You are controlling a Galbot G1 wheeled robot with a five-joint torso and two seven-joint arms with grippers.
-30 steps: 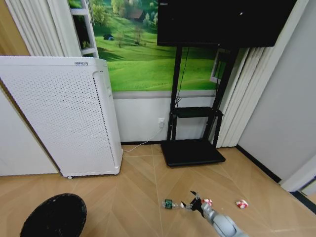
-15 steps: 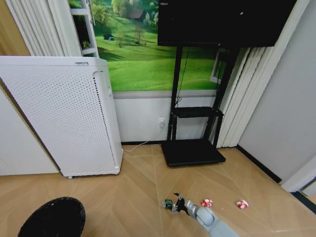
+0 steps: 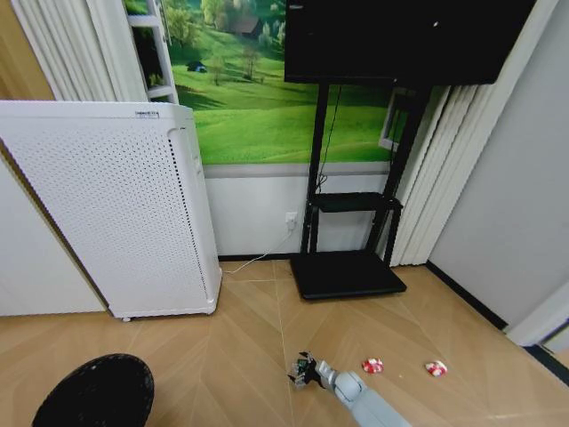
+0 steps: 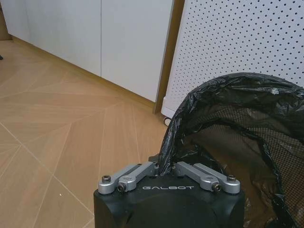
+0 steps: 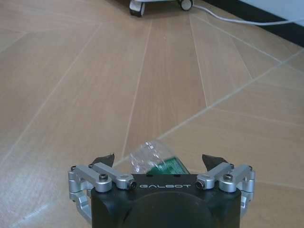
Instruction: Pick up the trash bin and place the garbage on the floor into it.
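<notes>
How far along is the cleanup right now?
Done: the left hand is shut on the rim of the trash bin, which is lined with a black bag. In hand: the right hand is open, its fingers straddling the bottle on the floor, not yet closed. Left: the bottle and both red-and-white wrappers lie on the floor, none binned.

Right arm: smooth light grey shell, rounded joint near wrist, darker gripper end. Right gripper (image 5: 161, 164): black rounded housing, white "GALBOT" lettering across front edge. Two silver metal linkage bars per side, fixed with dark hex-socket screws; black pointed fingertips (image 5: 105, 159). Left gripper (image 4: 164, 167): same black housing, same white "GALBOT" mark, silver linkage bars with dark screws at pivots and outer ends. No loose cables visible on either.
</notes>
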